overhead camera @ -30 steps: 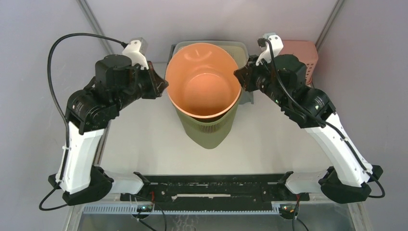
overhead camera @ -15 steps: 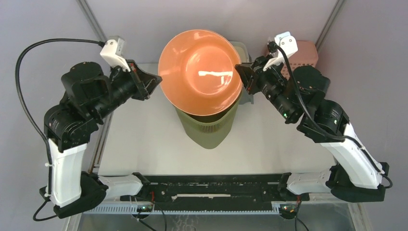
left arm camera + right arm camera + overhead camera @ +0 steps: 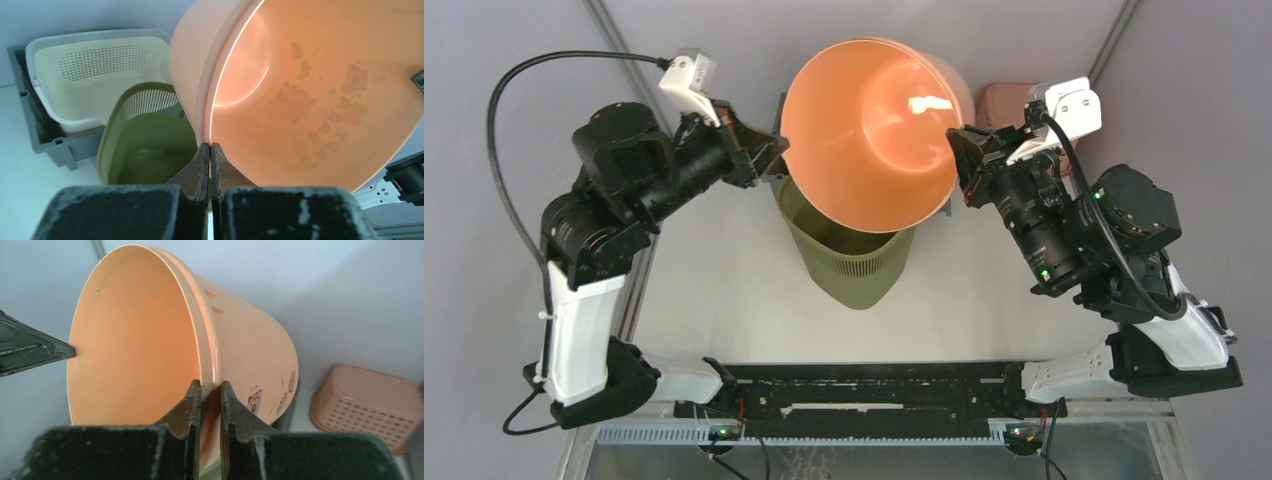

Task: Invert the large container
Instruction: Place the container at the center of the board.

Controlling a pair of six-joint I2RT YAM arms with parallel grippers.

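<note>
The right gripper (image 3: 210, 385) clamps the rim of the orange bucket (image 3: 869, 130), one finger inside the wall and one outside. The left gripper (image 3: 210, 146) has its jaws pressed almost together, and their tips clamp the opposite side of the rim, with the thin wall between the fingers. A second ago the bucket sat mouth up, nested in the green bin (image 3: 849, 260). Now it hangs lifted out, above the bin and toward its far side. It is tipped over so that its mouth faces the near side and up, with its base pointing away and to the right. The bin has stayed upright where it was. Both wrists have risen and swung since then. The left arm (image 3: 614, 210) now stands steeper left of the bin, its forearm reaching in toward the rim. The right arm (image 3: 1074, 230) is folded higher to the bin's right, with its wrist rolled. Behind the bin a white basket (image 3: 95, 75) sits inside a grey crate (image 3: 30, 115), and a pink basket (image 3: 370, 405) lies to the bin's far right.
</note>
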